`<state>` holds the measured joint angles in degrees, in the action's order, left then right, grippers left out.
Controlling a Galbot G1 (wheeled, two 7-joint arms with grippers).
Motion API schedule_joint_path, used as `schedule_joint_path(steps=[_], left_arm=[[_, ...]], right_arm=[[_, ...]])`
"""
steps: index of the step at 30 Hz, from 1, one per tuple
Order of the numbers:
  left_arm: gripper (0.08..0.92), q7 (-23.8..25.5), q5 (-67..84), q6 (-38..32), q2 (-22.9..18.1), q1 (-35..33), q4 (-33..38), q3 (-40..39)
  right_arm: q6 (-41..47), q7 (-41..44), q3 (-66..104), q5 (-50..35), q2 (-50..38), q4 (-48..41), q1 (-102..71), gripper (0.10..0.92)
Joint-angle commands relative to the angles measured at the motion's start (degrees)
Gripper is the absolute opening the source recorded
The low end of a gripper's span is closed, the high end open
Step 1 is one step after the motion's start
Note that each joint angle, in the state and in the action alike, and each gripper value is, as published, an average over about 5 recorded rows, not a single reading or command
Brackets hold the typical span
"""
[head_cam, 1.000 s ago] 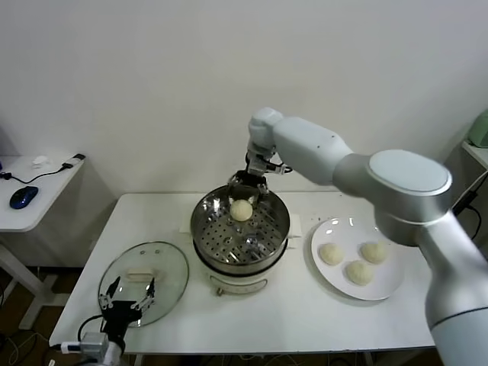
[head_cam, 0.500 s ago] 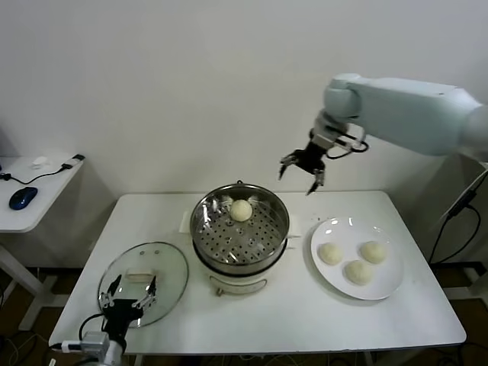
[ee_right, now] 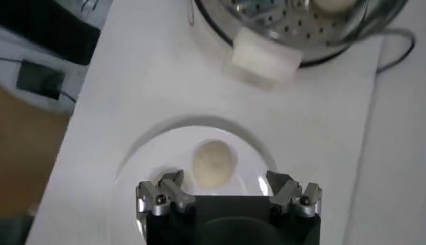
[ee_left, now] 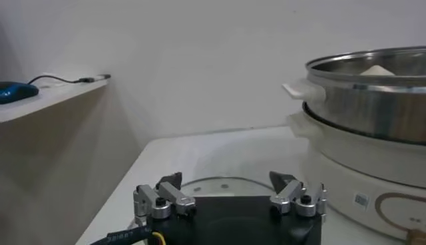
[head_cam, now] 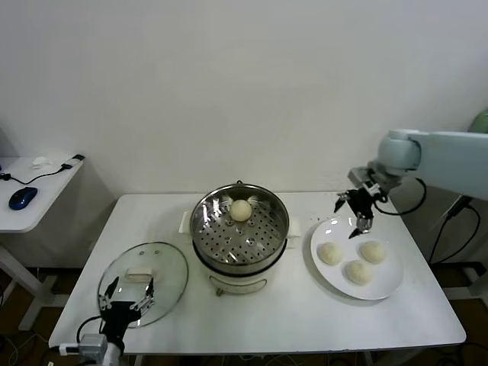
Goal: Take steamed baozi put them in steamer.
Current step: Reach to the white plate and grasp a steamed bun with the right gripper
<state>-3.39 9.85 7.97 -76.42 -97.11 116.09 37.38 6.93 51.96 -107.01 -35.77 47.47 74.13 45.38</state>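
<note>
The steamer [head_cam: 240, 236] is a shiny steel pot on a white base at the table's middle. One baozi [head_cam: 241, 210] lies at the back of its perforated tray. Three more baozi [head_cam: 330, 254] lie on a white plate [head_cam: 385, 288] to its right. My right gripper [head_cam: 356, 210] is open and empty, hovering above the plate's back edge. In the right wrist view a baozi [ee_right: 213, 162] on the plate [ee_right: 153, 153] sits just beyond its open gripper [ee_right: 228, 181], with the steamer [ee_right: 293, 26] farther off. My left gripper [head_cam: 128, 295] is open and parked at the front left.
A clear glass lid [head_cam: 142, 280] with a white handle lies on the table left of the steamer, under my left gripper; it also shows in the left wrist view [ee_left: 219, 183]. A side desk [head_cam: 34, 191] with a blue mouse stands at the far left.
My right gripper has left the steamer, risen, and swung right and down to above the plate. The left arm has not moved.
</note>
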Motion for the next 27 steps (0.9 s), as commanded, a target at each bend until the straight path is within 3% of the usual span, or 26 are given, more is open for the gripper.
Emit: schedule_joint_path(steps=[1,11,21,27], left_arm=[[0.823,0.04,0.02,-0.01,-0.08,-0.13,-0.05,0.24],[0.823,0.00,0.08,-0.24,0.05,-0.66,-0.93,0.87],[0.823,-0.03,0.08,-0.47,0.27,-0.64,-1.50,0.65],[0.823,-0.17,-0.10,-0.48,0.37,-0.69,-1.38,0.55]], right_arm=[[10.41,-2.78,8.98,2.19,-1.20,-5.61,-14.82,0.823],[9.33,-2.67,17.76,3.73,5.62,-16.76,-25.04,0.823],[9.09,-2.60,18.91,5.51,5.77,-17.65,-27.30,0.822],[8.57,-4.24,21.57,6.87,6.33,-19.61,-28.82,0.765]])
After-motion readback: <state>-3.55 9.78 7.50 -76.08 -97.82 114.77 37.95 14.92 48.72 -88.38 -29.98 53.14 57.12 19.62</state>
